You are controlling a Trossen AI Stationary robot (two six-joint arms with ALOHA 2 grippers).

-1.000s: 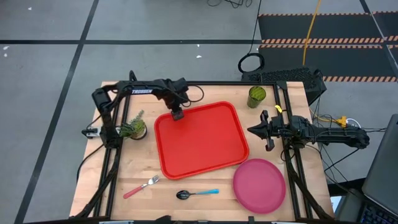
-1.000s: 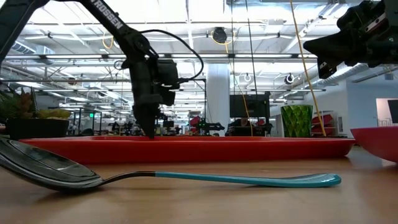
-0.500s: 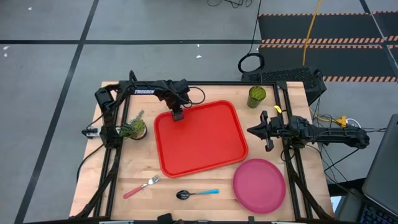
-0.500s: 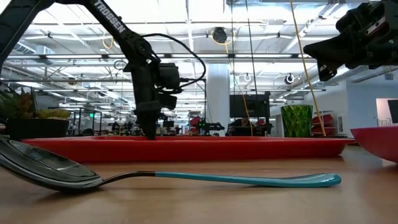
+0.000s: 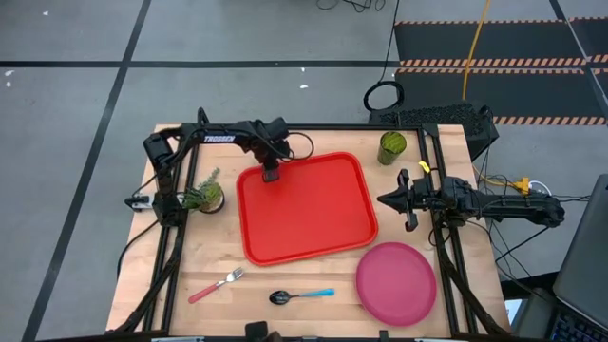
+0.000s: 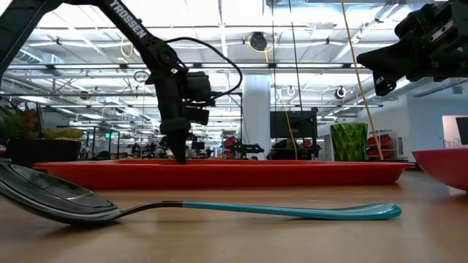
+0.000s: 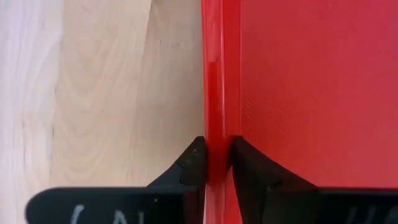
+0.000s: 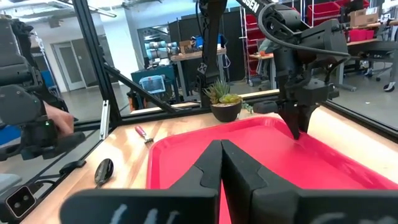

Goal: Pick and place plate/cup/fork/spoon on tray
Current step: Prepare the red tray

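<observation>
Pinching the rim of the tray (image 5: pixel 306 210) is where the left claw (image 5: pixel 270 172) is at right now: in the left wrist view one finger (image 7: pixel 189 168) sits outside the raised edge and the other inside, both snug against the red plastic, so it's clamped on that far corner edge. None of the tableware is on the tray yet. The cup (image 5: pixel 391 147) stands off to the far side of the tray from that claw, the plate (image 5: pixel 396 282) lies at the diagonally opposite corner, and the fork (image 5: pixel 216 284) and spoon (image 5: pixel 300 295) lie on the tabletop (image 5: pixel 209 252) well apart from it, past the tray's near edge. The right claw (image 5: pixel 409 201) hovers with its fingers pressed together, empty, just beside the tray's other side. My worry is that grip is only on a thin slick lip at one corner, so if the arm drags or lifts, the tray could pivot, slip out, or swing into the little potted plant (image 5: pixel 203 195) right next to the left claw. A sliding tray could also bump the plate, which sits close to its corner.
</observation>
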